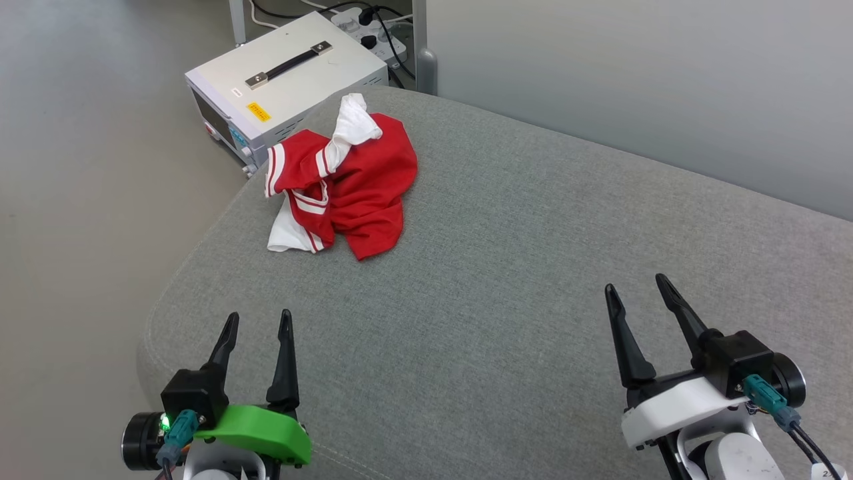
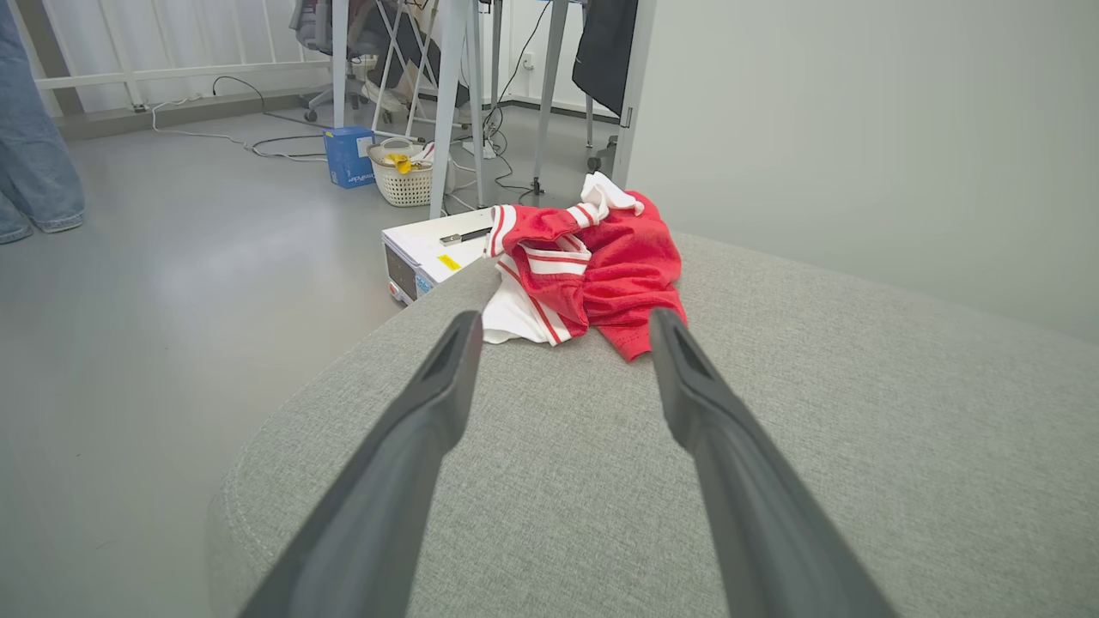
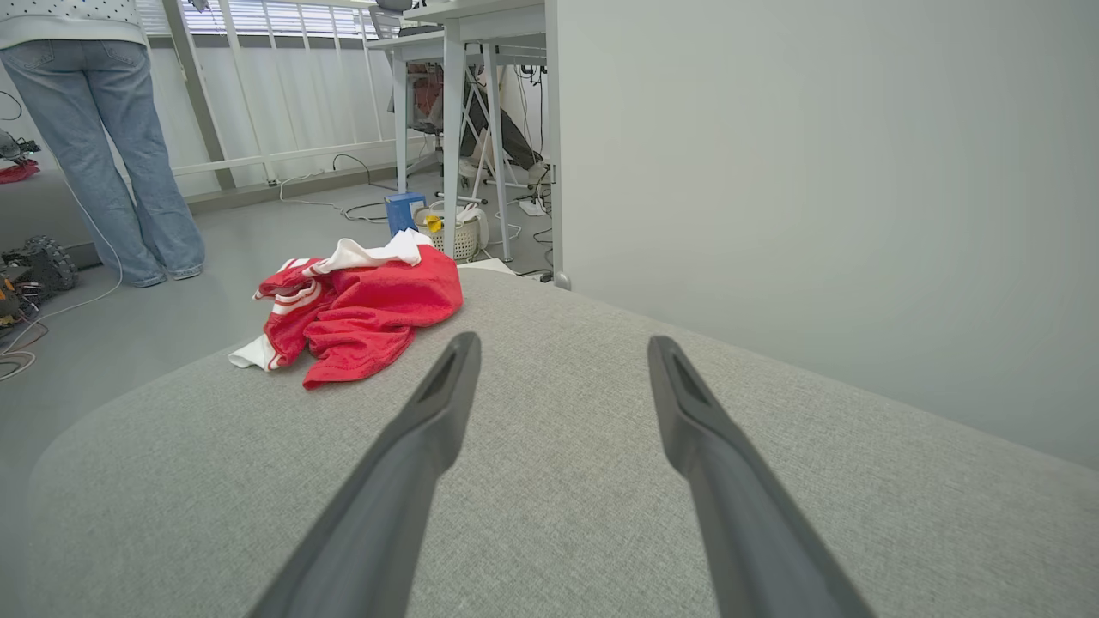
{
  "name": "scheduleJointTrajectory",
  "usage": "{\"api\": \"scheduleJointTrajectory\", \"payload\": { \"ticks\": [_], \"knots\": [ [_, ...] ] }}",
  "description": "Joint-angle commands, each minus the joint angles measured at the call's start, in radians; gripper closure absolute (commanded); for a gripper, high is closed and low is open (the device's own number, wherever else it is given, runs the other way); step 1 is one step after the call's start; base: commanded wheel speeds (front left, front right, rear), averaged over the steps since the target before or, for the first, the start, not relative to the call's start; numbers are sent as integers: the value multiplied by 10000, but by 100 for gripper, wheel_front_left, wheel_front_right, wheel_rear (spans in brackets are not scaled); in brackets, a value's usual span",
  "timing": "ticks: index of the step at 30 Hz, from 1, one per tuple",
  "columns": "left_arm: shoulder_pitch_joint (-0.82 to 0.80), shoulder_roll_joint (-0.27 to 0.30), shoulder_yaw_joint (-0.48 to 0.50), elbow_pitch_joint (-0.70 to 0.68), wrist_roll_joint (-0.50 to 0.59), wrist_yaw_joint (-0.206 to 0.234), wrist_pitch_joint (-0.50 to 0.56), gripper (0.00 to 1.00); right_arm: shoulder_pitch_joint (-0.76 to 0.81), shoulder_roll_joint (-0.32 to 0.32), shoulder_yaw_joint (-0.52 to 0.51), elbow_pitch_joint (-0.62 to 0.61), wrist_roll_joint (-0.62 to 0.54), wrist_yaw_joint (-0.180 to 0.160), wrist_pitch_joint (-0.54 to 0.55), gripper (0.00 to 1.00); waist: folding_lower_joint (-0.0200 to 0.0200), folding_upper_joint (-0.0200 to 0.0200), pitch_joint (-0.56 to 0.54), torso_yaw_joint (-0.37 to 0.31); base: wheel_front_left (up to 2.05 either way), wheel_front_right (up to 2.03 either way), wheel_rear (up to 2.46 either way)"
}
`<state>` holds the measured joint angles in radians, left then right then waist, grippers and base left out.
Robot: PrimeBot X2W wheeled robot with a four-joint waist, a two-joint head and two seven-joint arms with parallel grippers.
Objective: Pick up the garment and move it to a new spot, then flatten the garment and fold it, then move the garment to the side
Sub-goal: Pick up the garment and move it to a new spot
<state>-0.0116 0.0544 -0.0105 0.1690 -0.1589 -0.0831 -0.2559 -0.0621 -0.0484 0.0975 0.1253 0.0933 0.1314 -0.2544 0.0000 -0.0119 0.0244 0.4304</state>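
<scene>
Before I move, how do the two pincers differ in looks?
Both: two long dark tapering fingers, black block, teal connector. The left pincer wears a green shell with a lit green light; the right pincer a white shell with black cables.

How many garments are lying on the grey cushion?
1: the garment, crumpled near the far left edge of the grey cushion. I cannot see under it.
</scene>
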Motion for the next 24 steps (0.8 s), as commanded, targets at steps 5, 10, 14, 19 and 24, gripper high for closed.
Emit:
{"api": "scheduleJointTrajectory", "payload": {
  "ticks": [5, 10, 14, 19, 24],
  "knots": [
    [158, -42, -35, -78, 84, -84, -59, 0, -63, -18, 151, 7, -21, -7, -74, 0, 0, 119, -14, -29, 0, 0, 0],
    [46, -42, -19, -37, -25, -138, -59, 0, -114, -18, 144, -44, -161, -7, -74, 0, 0, 119, 214, -203, 0, 0, 0],
    [-416, -41, -40, 210, -108, -257, -59, 0, -305, -18, 147, -143, -402, -7, -74, 0, 0, 119, 781, -452, 0, 0, 0],
    [-1744, 321, -243, 1013, -241, -429, -59, 0, -672, -18, 147, -249, -809, -7, -74, 0, 0, 119, 1753, -897, 0, 0, 0],
    [-3987, 1369, -1016, 2421, -1315, -469, 614, 0, -1083, -25, 107, -397, -1138, -7, -74, 0, 0, 119, 2863, -1451, 0, 0, 0]
  ]
}}
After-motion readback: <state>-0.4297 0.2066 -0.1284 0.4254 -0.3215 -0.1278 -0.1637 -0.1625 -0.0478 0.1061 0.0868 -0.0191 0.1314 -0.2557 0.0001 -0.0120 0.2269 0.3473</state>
